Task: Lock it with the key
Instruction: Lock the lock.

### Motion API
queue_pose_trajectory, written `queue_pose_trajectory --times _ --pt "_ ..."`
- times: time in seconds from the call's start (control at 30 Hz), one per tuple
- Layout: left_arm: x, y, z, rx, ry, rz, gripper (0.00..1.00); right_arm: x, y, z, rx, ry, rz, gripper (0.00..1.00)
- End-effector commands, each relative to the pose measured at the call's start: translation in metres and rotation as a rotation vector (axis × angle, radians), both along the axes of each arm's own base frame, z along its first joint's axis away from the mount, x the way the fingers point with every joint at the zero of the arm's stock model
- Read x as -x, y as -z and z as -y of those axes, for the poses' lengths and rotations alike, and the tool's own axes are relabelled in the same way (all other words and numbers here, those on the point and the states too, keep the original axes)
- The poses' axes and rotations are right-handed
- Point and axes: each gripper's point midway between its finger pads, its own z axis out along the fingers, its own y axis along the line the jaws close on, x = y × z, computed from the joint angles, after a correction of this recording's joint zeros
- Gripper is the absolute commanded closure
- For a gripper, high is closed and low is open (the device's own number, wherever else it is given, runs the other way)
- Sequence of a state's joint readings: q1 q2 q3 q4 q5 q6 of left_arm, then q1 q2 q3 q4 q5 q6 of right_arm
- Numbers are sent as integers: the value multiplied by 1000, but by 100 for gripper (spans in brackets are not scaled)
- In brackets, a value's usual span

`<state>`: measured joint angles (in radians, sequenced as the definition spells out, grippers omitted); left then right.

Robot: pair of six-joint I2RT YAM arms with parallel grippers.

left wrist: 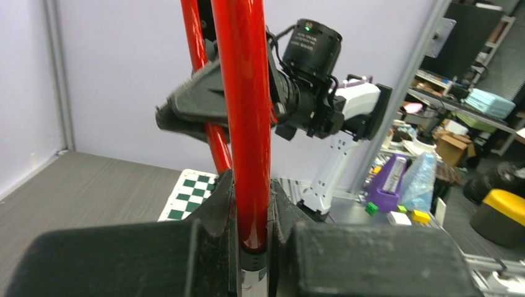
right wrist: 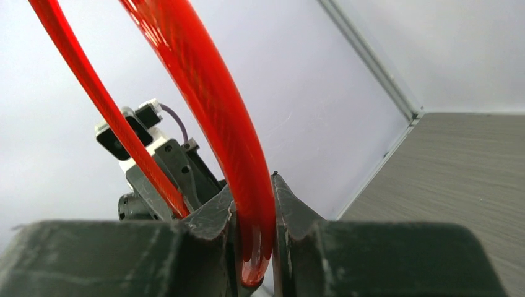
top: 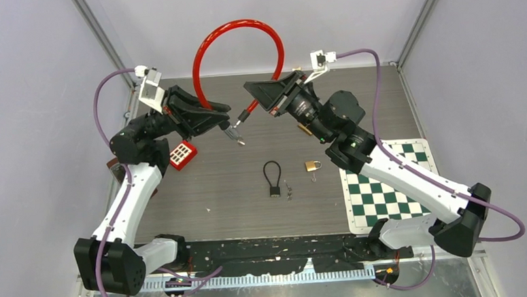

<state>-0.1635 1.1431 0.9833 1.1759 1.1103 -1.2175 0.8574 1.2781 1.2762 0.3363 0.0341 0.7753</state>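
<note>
Red cable lock (top: 240,24) held in the air by both pincers.
Nearest, small keys (top: 289,190) lie on the tabletop (top: 182,200) between a black loop padlock (top: 273,178) and a brass padlock (top: 312,166). Beyond them, the left pincer (left wrist: 251,204) clamps the cable's metal-tipped end and the right pincer (right wrist: 254,204) is closed on the cable farther along.
</note>
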Motion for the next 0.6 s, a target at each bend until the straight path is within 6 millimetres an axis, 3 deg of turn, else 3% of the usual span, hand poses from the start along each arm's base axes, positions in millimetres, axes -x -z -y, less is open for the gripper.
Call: queue_pose_trajectory --times 0.0,0.17,0.37,0.57 --pt "40 -13 -1 -24 106 148 100 11 -58 46 -138 128 125 95" --pt "50 -8 2 -80 142 211 100 26 -62 38 -145 41 166 95" --pt "48 -12 4 -57 119 276 100 38 -62 28 -156 -16 202 95" --pt "59 -7 6 -96 122 399 100 47 -55 17 -127 -82 224 95"
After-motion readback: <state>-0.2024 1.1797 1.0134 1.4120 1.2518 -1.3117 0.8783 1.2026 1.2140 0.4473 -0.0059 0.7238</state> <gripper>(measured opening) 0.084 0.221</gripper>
